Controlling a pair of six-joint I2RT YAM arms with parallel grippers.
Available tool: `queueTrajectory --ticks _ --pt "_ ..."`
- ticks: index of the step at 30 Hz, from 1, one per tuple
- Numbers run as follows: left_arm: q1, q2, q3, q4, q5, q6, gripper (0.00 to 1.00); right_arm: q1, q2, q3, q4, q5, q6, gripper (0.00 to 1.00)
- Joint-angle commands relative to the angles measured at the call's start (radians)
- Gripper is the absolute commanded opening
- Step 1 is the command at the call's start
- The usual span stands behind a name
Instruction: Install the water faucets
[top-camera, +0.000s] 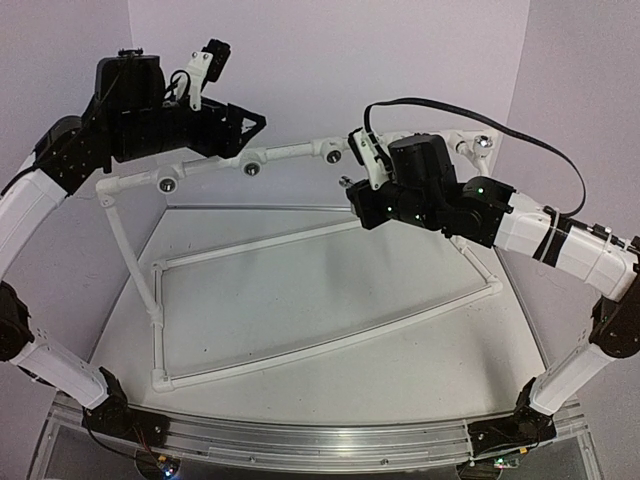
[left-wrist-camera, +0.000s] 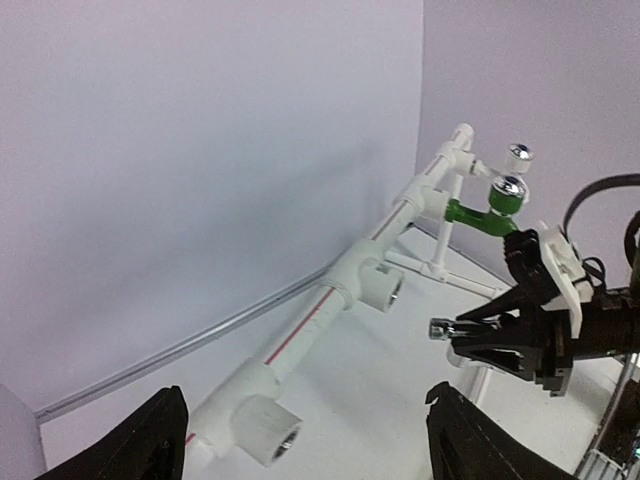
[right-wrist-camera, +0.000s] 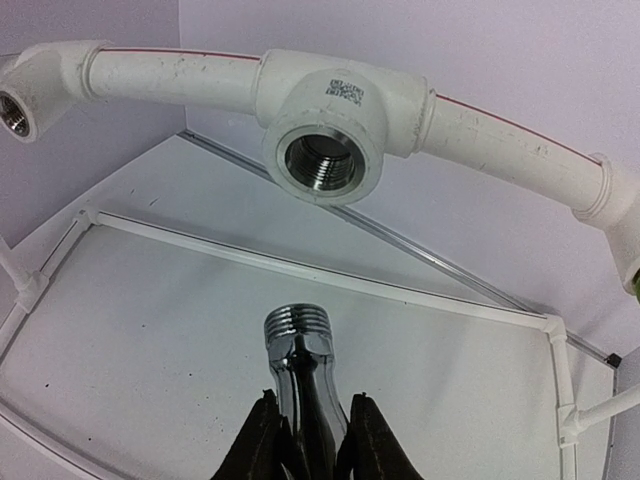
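Observation:
My right gripper (right-wrist-camera: 312, 445) is shut on the shiny silver faucet (right-wrist-camera: 298, 345). Its threaded end points up at an empty chrome-rimmed socket (right-wrist-camera: 322, 162) of the white pipe frame (right-wrist-camera: 170, 75), a short gap below it. In the top view the right gripper (top-camera: 352, 192) hovers just in front of the frame's top rail (top-camera: 290, 152). My left gripper (left-wrist-camera: 310, 450) is open and empty, near the rail's left sockets (left-wrist-camera: 275, 440); in the top view it (top-camera: 255, 125) is above the rail. A green faucet (left-wrist-camera: 478, 216) and a white one (left-wrist-camera: 497, 162) sit on the rail's far end.
The frame's lower rails (top-camera: 300, 350) lie flat on the white table, with an upright post (top-camera: 135, 265) at the left. Purple walls (top-camera: 330, 60) close in behind and at the sides. The right arm's black cable (top-camera: 520, 130) loops over the rail's right end.

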Motion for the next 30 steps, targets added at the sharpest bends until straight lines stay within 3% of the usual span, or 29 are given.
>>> queueTrajectory --ticks 1,8,17,30 --pt "0.062 0.042 0.065 -0.114 -0.109 0.058 0.88 0.004 -0.013 0.027 0.041 -0.026 -0.003 0.00" --pt "0.269 0.056 0.088 -0.184 0.145 0.004 0.90 0.004 -0.007 0.031 0.046 -0.058 -0.006 0.00" --pt "0.293 -0.074 -0.102 -0.232 0.245 0.062 0.91 0.003 -0.001 0.036 0.051 -0.061 -0.026 0.00" --pt "0.292 0.116 0.050 -0.299 0.025 0.180 0.79 0.003 0.040 0.084 0.060 -0.018 -0.072 0.00"
